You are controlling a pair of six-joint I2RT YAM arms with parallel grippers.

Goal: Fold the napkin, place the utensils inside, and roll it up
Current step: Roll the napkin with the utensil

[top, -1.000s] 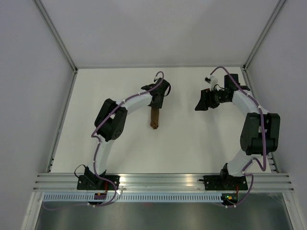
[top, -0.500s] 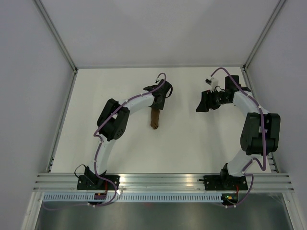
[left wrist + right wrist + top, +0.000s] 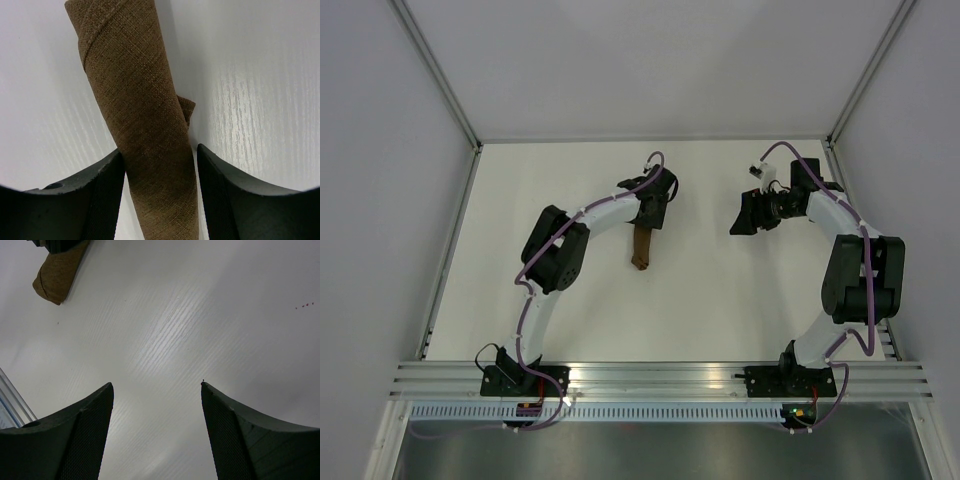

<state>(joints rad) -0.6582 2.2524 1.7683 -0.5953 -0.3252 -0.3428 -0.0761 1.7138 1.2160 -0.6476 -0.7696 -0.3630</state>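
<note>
The table is white with a fine grain, closed in by plain grey walls, and an aluminium rail runs along its near edge where both arms are bolted. The napkin lies on the left-middle part of the table as a tight brown roll, with its far end between the fingers of the left gripper; the jaws are released, because a thin strip of table shows between the roll and one finger. The right gripper hangs with its jaws wide apart over bare table, well apart from the napkin, and it holds nothing.
</note>
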